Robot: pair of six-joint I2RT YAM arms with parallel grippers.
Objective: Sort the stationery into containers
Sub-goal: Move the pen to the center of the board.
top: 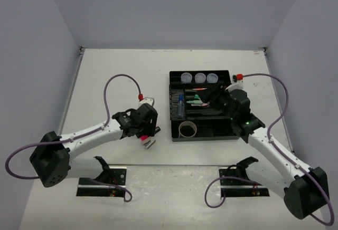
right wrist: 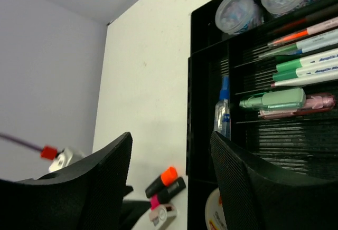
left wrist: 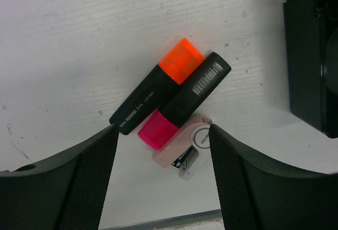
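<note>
**Two highlighters outside the tray, both grippers spread**

The white table (top: pixel 116 72) carries the black organiser tray (top: pixel 211 133) on its right half. The left arm (top: pixel 95 135) reaches across the near left of the table. The left gripper (left wrist: pixel 162 127) hangs with its fingers spread wide and grips nothing. The right gripper (right wrist: pixel 170 135) hovers over the right side of the tray, its jaws likewise apart and empty.

In the tray, the tan tape roll (top: pixel 187 129) lies in the near left section. Three round clear tubs (top: pixel 199 77) stand in a row in the far section. The green highlighter (right wrist: pixel 272 99) and thin coloured pens (right wrist: pixel 309 45) lie in the long slots between. The blue-capped bottle (right wrist: pixel 223 108) lies at their left end.

Just left of the tray's near left corner, the orange highlighter (left wrist: pixel 158 90) and pink highlighter (left wrist: pixel 185 101) lie on the table side by side, touching. They sit below the gap between the left fingers. A small pale pink item (left wrist: pixel 185 145) touches the pink one's cap end.
</note>
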